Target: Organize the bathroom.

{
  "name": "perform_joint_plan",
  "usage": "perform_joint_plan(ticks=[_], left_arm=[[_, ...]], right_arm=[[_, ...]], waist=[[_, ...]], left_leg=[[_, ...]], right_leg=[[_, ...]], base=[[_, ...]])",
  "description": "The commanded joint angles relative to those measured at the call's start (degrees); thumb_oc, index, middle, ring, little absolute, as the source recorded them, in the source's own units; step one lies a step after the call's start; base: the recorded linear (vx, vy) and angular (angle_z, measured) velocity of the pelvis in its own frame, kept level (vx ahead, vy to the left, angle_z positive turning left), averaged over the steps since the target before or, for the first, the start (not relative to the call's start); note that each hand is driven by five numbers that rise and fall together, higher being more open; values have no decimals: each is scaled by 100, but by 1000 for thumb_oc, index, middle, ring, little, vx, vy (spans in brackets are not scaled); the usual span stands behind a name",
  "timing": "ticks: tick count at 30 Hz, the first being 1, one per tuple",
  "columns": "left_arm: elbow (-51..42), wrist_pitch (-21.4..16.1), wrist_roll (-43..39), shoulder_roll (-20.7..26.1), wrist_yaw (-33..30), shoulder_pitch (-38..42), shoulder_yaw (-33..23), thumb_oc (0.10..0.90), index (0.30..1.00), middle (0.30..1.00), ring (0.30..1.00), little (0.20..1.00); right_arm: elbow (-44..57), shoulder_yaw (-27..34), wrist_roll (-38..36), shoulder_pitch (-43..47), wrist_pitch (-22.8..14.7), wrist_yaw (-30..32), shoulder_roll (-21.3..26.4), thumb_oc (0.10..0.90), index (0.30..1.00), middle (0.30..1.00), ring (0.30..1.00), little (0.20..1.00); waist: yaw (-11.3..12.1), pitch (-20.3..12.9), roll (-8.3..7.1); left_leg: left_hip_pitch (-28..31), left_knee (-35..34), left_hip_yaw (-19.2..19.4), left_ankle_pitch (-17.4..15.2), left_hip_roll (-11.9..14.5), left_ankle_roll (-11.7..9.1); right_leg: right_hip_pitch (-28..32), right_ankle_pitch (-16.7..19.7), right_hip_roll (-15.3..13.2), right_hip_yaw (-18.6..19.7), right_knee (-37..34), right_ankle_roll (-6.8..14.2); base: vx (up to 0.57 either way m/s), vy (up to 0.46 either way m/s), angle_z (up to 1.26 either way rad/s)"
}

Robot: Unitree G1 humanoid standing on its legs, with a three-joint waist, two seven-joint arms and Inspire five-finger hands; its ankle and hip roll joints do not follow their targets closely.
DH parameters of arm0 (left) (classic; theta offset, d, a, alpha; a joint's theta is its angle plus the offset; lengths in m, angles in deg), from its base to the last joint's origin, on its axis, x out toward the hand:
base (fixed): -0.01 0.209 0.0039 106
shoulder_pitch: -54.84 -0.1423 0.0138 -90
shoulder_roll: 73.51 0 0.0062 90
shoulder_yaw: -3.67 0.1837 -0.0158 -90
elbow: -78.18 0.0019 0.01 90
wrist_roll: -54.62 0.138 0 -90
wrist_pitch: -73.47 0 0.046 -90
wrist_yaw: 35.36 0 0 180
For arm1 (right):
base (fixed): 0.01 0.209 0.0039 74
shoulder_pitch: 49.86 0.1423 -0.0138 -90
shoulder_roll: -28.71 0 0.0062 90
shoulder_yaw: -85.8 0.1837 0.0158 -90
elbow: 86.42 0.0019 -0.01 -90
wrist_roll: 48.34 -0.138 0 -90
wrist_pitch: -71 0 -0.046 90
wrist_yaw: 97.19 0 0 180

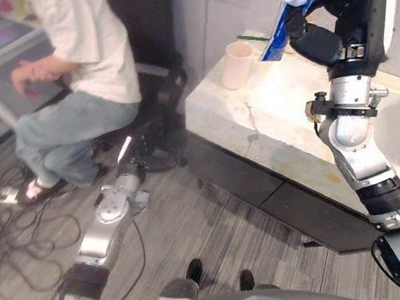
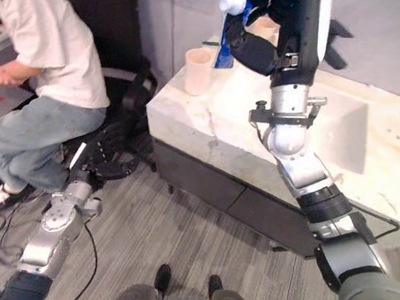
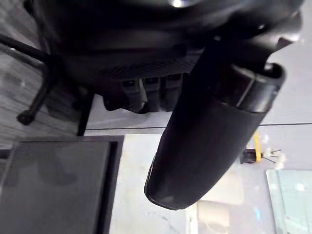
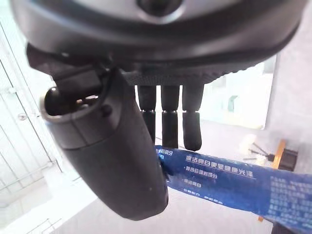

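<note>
Above counter, right hand pinching blue tube

Lab mock-up: stone vanity, floor cables

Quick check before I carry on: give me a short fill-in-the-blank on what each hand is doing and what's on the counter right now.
1. The right hand, raised above the counter, pinches a ____ tube with a white cap.
2. The left hand is held out beside the counter, holding ____.
3. A pale cup stands on the counter near its ____ corner.
4. A person in a white shirt is ____ on a chair beyond the left arm.

Missing words: blue; nothing; far left; sitting
</note>
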Motion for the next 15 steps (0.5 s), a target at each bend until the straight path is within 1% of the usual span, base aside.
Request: perform_joint_plan(ticks=[1, 3, 4, 5, 6, 7, 10, 11, 14, 15], left_arm=[[-711, -773, -386, -42, 400, 59, 211, 800, 900, 900, 900, 900], [-774, -738, -515, -11, 500, 3, 261, 800, 900, 900, 900, 900], [-788, -752, -490, -9, 614, -37, 289, 800, 900, 900, 900, 900], [-808, -820, -483, 18, 600, -90, 430, 800, 900, 900, 900, 900], [-813, -821, -506, 22, 587, -93, 446, 800, 900, 900, 900, 900], [-831, -830, -675, 28, 529, -133, 515, 800, 900, 900, 900, 900], [-831, -873, -724, 25, 516, -171, 533, 800, 900, 900, 900, 900], [-889, -869, -820, 37, 480, -223, 605, 800, 900, 900, 900, 900], [-916, -871, -890, 42, 511, -245, 677, 800, 900, 900, 900, 900], [-939, -914, -872, 60, 618, -262, 724, 800, 900, 900, 900, 900]], right_arm=[[22, 494, 257, 936, -609, 620, 357, 400, 300, 300, 300, 300], [-46, 506, 309, 937, -568, 642, 383, 400, 300, 300, 300, 300], [-150, 505, 368, 966, -560, 665, 426, 400, 300, 300, 300, 300], [-293, 434, 330, 1076, -464, 650, 523, 400, 300, 300, 300, 300], [-312, 421, 320, 1090, -461, 653, 533, 400, 300, 300, 300, 300], [-391, 368, 231, 1142, -450, 639, 583, 400, 300, 300, 300, 300], [-403, 353, 275, 1140, -432, 609, 597, 400, 300, 300, 300, 300], [-411, 289, 296, 1150, -398, 649, 686, 400, 300, 300, 300, 300], [-494, 268, 120, 1184, -435, 636, 808, 400, 300, 300, 300, 300], [-559, 265, 116, 1222, -425, 613, 860, 400, 300, 300, 300, 300]], waist=[[-108, -570, -14], [-103, -543, -36], [-79, -552, -64], [-40, -587, -99], [-39, -592, -99], [-24, -645, -113], [-14, -692, -118], [-11, -765, -132], [-21, -808, -142], [-15, -819, -145]], left_leg=[[459, 81, -119, -645, -336, 235], [476, 92, -178, -659, -335, 245], [486, 87, -203, -675, -348, 245], [487, 94, -191, -687, -336, 211], [490, 93, -185, -688, -329, 205], [511, 72, -122, -699, -274, 165], [522, 46, -73, -698, -226, 130], [531, 30, 16, -711, -130, 53], [538, 40, 61, -731, -71, -3], [535, 64, 91, -737, -34, -41]], right_leg=[[-1003, 1020, 149, 84, 3, 24], [-1040, 1041, 179, 108, 50, 17], [-963, 1069, 178, 91, -39, -2], [-861, 1081, 180, 23, -131, -21], [-849, 1076, 181, 14, -138, -24], [-781, 996, 181, -27, -140, -48], [-716, 920, 191, -66, -140, -79], [-610, 790, 211, -132, -140, -131], [-543, 710, 213, -162, -140, -164], [-501, 670, 213, -191, -140, -186]], base=[[124, -133, 67], [121, -127, 43], [175, -175, 40], [144, -138, 48], [195, -154, 25], [107, -69, 18], [135, -88, 5], [167, -111, 2], [166, -100, 4], [106, -64, 4]])
